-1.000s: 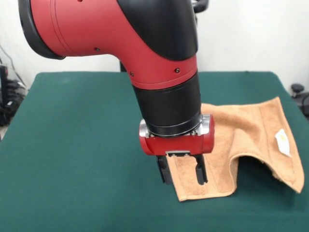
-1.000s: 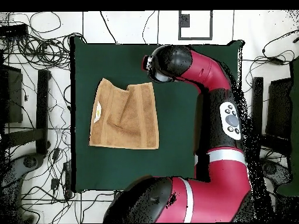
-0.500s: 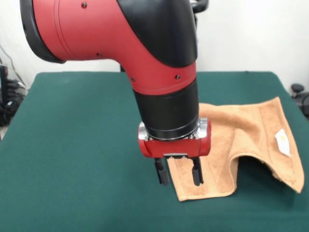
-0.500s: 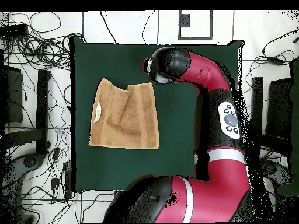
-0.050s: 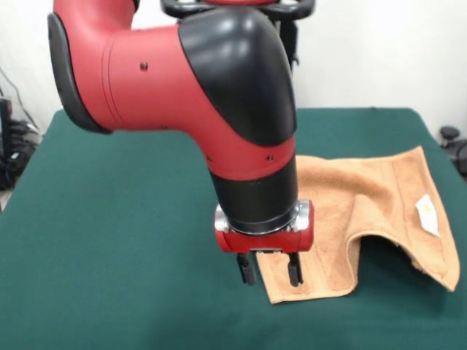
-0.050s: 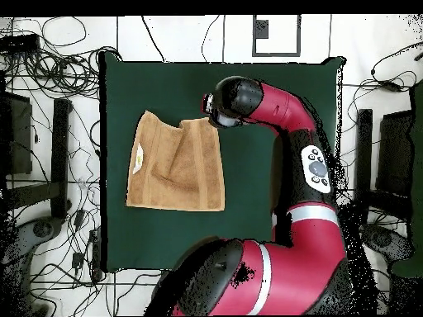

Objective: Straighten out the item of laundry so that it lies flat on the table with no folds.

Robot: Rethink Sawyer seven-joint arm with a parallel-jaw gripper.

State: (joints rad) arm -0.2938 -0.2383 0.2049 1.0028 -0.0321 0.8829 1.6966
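An orange-tan towel (image 5: 372, 211) lies on the dark green table (image 5: 117, 240), rumpled: its near edge arches up in a fold and one flap juts toward the front. A white label (image 5: 427, 214) shows near its right edge. My gripper (image 5: 269, 271) stands open over the towel's near left corner, one finger (image 5: 246, 269) just off the cloth on the felt side, the other (image 5: 294, 268) over the border band. From overhead the towel (image 6: 176, 163) sits left of centre, and the arm's wrist (image 6: 225, 107) covers the gripper at the towel's upper right corner.
Cables (image 6: 58, 74) and stands lie on the floor around the table. The arm's red body (image 6: 306, 223) reaches across the table's right half in the overhead view. Green felt (image 5: 109, 292) stretches wide to the towel's left in the front view.
The gripper has come down closer to the towel's corner, still open, and shifted slightly left. The arm's elbow has swung over. The towel has not moved.
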